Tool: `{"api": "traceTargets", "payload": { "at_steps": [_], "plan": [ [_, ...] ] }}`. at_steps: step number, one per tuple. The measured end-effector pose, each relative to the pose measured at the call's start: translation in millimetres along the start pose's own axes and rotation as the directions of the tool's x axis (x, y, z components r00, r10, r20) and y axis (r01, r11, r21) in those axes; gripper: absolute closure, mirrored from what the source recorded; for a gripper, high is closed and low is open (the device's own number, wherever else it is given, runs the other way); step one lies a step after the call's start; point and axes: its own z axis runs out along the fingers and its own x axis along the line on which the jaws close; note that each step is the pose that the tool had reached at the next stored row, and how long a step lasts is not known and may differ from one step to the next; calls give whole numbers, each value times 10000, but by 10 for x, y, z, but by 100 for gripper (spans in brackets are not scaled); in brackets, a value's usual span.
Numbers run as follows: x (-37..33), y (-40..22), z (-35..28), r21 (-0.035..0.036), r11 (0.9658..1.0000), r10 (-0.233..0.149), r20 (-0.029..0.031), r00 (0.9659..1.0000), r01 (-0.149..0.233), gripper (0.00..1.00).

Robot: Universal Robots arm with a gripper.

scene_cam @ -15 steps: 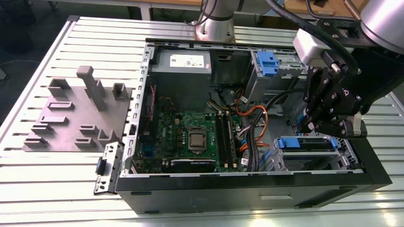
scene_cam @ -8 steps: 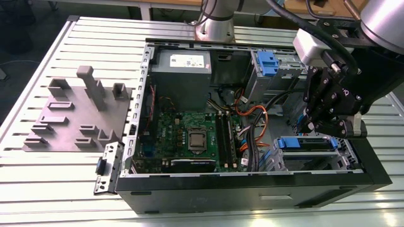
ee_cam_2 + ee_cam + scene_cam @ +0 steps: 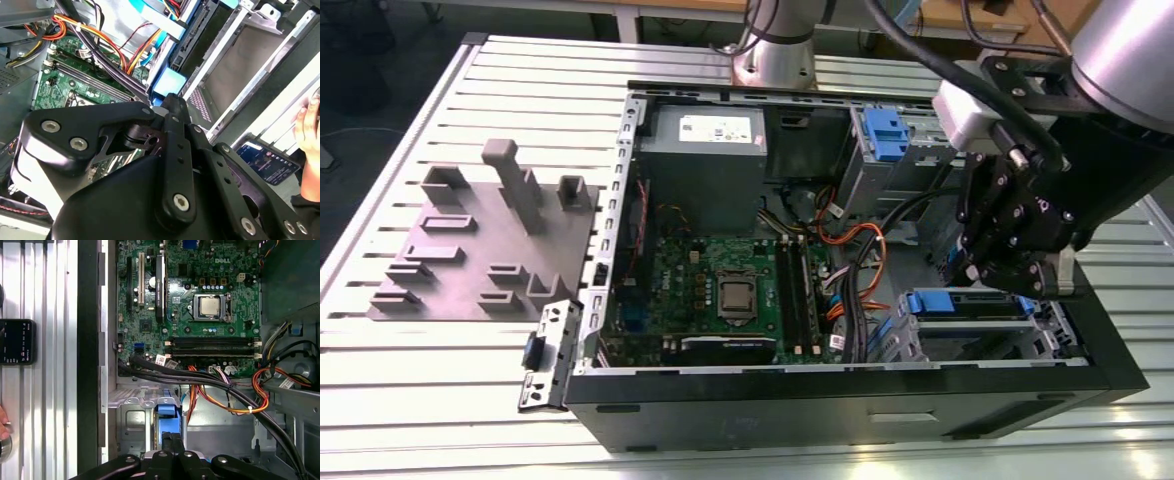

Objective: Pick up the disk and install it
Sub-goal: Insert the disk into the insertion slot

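The disk lies in the drive cage at the front corner of the open computer case, on the exterior view's right, and its blue carrier frame faces the case's inside. My gripper hangs just above and beside that cage. In both wrist views the two black fingers are pressed together. Their tips hang just above the blue end of the disk's frame. In the first wrist view the gripper sits directly over the blue frame. The drive's metal body is mostly hidden inside the cage.
Orange and black cables run between the motherboard and the cage. A grey power supply box and a bare blue bracket sit at the case's back. A grey fixture block lies outside the case. A phone and a person's hand are beside the case.
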Motion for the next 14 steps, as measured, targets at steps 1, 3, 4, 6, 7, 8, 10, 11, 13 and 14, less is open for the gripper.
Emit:
{"api": "traceTargets", "payload": {
  "at_steps": [1, 3, 4, 6, 7, 8, 10, 11, 13, 14],
  "plan": [
    [2, -1, 18, 0, 10000, 0, 0, 10000, 0, 89],
    [28, -2, 52, 0, 10000, -1, -3, 10000, 1, 89],
    [57, -4, 71, 0, 10000, -2, 1, 10000, 2, 89],
    [69, -4, 102, 2, 10000, -1, 6, 10000, 1, 89],
    [69, -4, 111, 2, 10000, -1, 7, 10000, 1, 89],
    [65, -5, 120, 3, 10000, -2, 6, 10000, 2, 89],
    [57, -6, 145, 3, 10000, -3, 7, 10000, 3, 89],
    [51, -6, 158, 3, 10000, -3, 8, 10000, 3, 89],
    [43, -6, 174, 2, 10000, -2, 10, 10000, 2, 89],
    [44, -6, 174, 3, 10000, -2, 9, 10000, 2, 89]
  ]
}}
